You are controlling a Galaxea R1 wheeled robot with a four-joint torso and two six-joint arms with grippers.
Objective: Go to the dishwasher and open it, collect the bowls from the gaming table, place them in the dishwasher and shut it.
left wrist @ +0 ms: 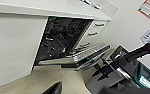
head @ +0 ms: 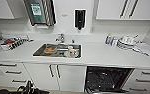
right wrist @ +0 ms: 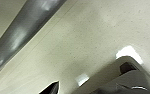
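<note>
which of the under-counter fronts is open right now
The dishwasher, right of the sink: its door is dropped down and the dark interior shows. The white double cabinet doors and the drawers beside it are all shut.

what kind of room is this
Most likely an office kitchenette: a white counter with a steel sink holding dishes, an open dishwasher under the counter, and a paper towel dispenser on the wall.

A pale speckled floor with bright light reflections, a brushed grey metal band crossing one corner diagonally, and a dark robot part at the edge.
</note>
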